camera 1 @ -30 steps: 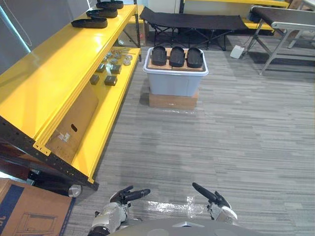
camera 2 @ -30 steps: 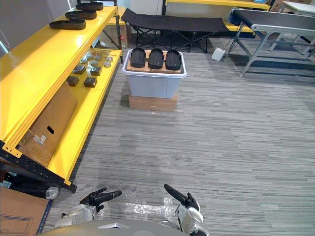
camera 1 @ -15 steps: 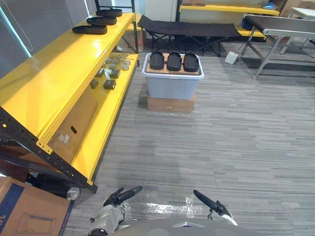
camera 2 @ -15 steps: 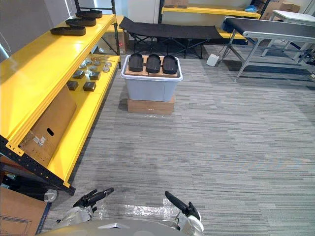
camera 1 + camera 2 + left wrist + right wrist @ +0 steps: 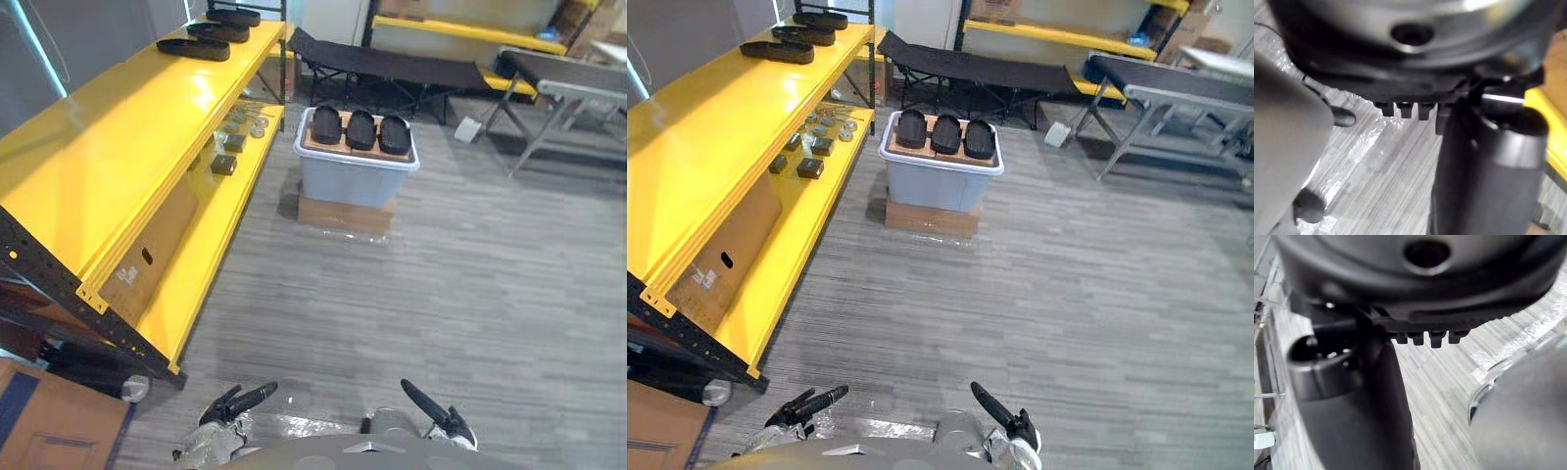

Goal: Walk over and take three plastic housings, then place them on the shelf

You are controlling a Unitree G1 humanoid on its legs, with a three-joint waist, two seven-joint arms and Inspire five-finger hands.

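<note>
Task items: three black plastic housings point(image 5: 361, 129) lie side by side on a brown board atop the grey bin point(image 5: 351, 181). The bin stands on a low cardboard box point(image 5: 345, 213) on the floor, well ahead of the robot.
Destination: yellow shelf point(image 5: 108, 147) runs along the robot's left. Its top level carries similar black housings point(image 5: 193, 48) at the far end, with bare surface nearer.
Left robot hand point(image 5: 233, 404): low at the robot's side, fingers straight and spread, holding nothing.
Right robot hand point(image 5: 436, 413): low on the other side, fingers extended, holding nothing.
Stage: judged as approach; no housing taken yet.
Handling: judged light, rigid, hollow shells with a matt surface. Unlikely to be fragile, but may slide on the board if pushed.
Hold: judged best across the narrow width at mid-length, thumb opposite fingers, one housing at a time.
</note>
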